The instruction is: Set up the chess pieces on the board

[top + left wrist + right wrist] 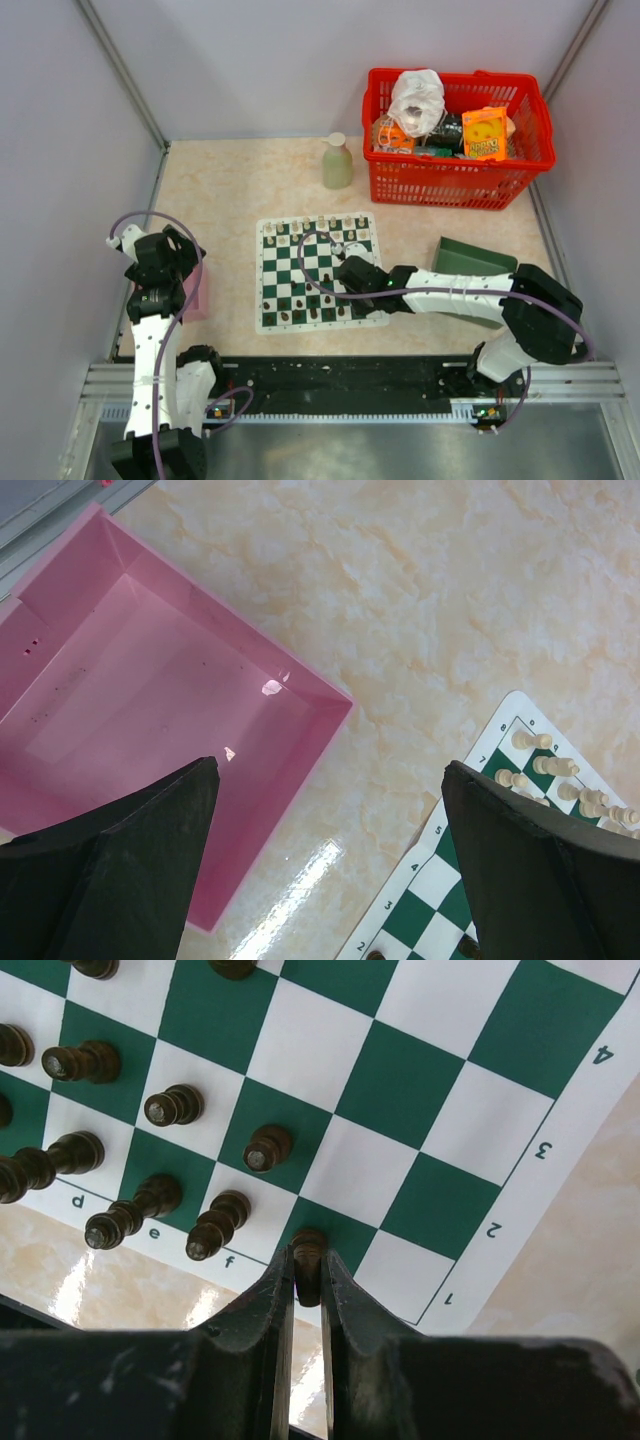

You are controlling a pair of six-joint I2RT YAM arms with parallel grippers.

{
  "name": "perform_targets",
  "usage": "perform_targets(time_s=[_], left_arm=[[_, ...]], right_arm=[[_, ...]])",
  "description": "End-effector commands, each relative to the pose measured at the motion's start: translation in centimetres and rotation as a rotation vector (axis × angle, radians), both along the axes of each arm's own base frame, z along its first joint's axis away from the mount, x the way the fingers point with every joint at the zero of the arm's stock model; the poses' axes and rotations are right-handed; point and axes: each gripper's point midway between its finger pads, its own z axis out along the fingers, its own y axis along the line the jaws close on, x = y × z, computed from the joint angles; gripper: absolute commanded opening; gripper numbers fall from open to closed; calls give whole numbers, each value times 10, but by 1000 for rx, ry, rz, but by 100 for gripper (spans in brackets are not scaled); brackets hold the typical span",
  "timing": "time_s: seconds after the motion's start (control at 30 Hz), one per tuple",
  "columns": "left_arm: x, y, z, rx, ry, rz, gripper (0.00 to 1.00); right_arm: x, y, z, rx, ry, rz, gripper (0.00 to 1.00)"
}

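A marbled beige table (pixel 230 190) carried everything, with a red basket (pixel 455 185) of packets at its far right corner and a pale green bottle (pixel 337 163) just left of it. The board (pixel 285 275) lay flat near the middle of the table: a thin square mat of dark green and white checks inside a white border printed with letters and numbers. A plain dark green tray (pixel 470 257) sat to the board's right and a pink box (pixel 150 700) to its left, beside the left arm. The right arm reached in across the board's near right part, a purple cable looping over the squares. The left gripper (pixel 328 770) hung above the pink box, its fingers spread wide with nothing between them. The right gripper (pixel 308 1260) was closed almost fully, its two fingers pinching the top of one dark piece (pixel 308 1242) on the green square in the edge row, next to the file marked f. Most of the other dark chess pieces (pixel 268 1147) stood close by in the two rows along that near edge, small turned brown figurines with rounded heads, each much narrower than its square. The pale cream pieces (pixel 545 765) lined the opposite, far edge of the board in rows.
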Motion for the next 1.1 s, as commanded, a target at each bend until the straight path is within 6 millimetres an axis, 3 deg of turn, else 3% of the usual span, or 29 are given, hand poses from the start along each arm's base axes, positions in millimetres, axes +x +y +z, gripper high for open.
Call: perform_targets(time_s=[0.0,0.2,0.63,0.87,1.07], left_arm=[[5,3,13,10,-53,14,99],[6,3,13,6,-56,10,99],[6,3,15,8,-58,10,99],[6,3,14,7,-55,9,99],[5,3,12,7,-50,11,99]], right_arm=[[-2,2,1,-4,-20,-3,12],[-2,2,9,0,-39,0,12],[1,-2,-5,-39,-39,-21,13],[-2,-1,-10,-43,-24,-8,18],[-2,5,4,-6,-34,8,27]])
